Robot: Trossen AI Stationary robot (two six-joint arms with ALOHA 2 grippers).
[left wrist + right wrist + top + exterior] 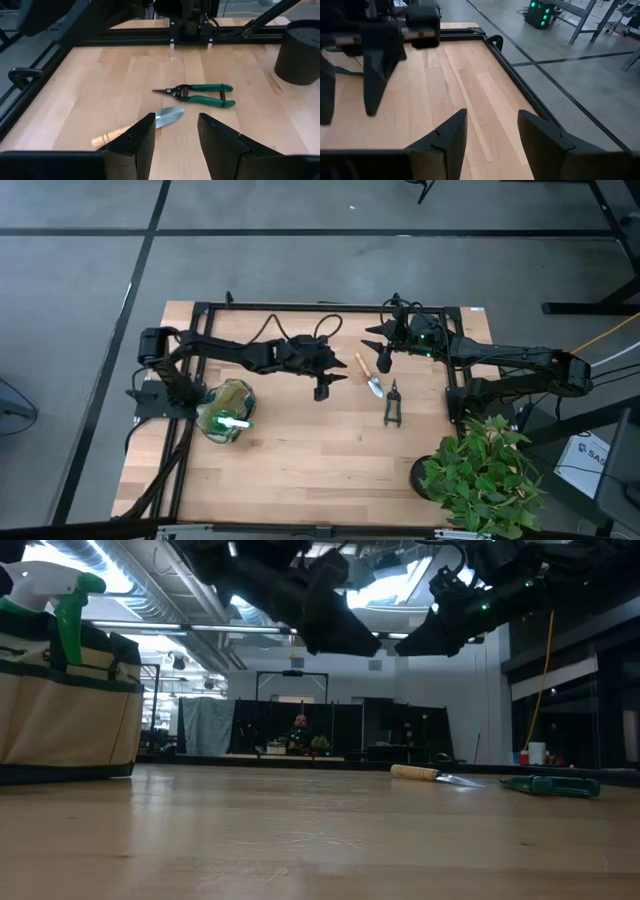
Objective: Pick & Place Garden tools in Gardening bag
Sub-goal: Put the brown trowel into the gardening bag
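The left pincer [322, 390] hangs released and empty above the counter [300, 450] just beside the trowel [371, 377], with the pruning shears [393, 404] near it, the right pincer [384, 362] likewise released over the trowel's handle, and the gardening bag [226, 412], holding the spray bottle [233, 423], at the counter's left edge.

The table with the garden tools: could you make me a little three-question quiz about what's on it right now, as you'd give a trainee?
1. True or false: the spray bottle already stands in the gardening bag.
2. Which tools lie loose on the table?
A. trowel and pruning shears
B. hammer and saw
C. watering can and gloves
3. Fill in: the left gripper hangs with open, empty fingers above the ____.

Key
1. True; its green trigger sticks out of the top.
2. A
3. trowel; the right gripper is also open and empty.
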